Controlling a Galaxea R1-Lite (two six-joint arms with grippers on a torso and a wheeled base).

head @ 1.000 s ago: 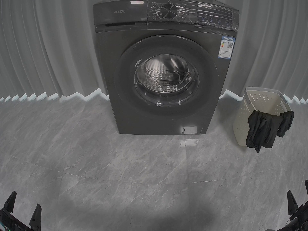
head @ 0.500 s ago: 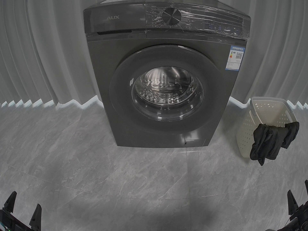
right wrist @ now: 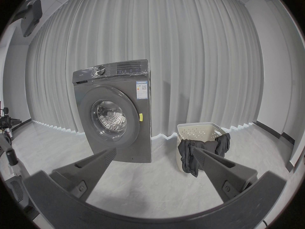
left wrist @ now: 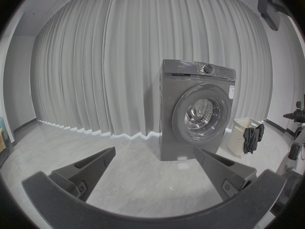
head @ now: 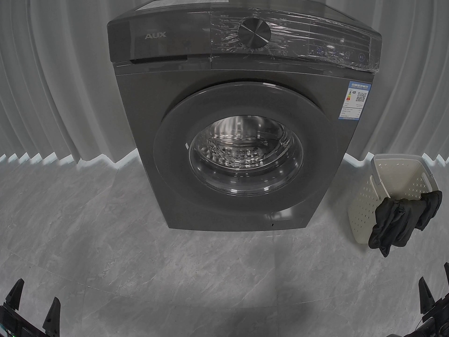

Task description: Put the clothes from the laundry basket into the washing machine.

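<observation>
A dark grey front-loading washing machine [head: 243, 113] stands against the curtain, its round door [head: 246, 153] closed. To its right a white perforated laundry basket [head: 374, 197] sits on the floor with black clothes [head: 402, 221] draped over its front rim. My left gripper [head: 32, 300] is at the lower left corner of the head view, open and empty. My right gripper [head: 435, 286] is at the lower right corner, open and empty. Both are far from the machine [left wrist: 195, 108] [right wrist: 114, 112] and the basket [left wrist: 240, 137] [right wrist: 198, 132]. The clothes [left wrist: 252, 137] [right wrist: 193, 153] hang down outside the basket.
Pleated white curtains [head: 61, 71] run along the back wall. Bare grey marble floor [head: 187, 277] stretches between me and the machine. My other arm shows at the side of each wrist view.
The camera has come closer: the washing machine and basket look larger and sit lower in the head view. Both grippers keep the same place in the picture.
</observation>
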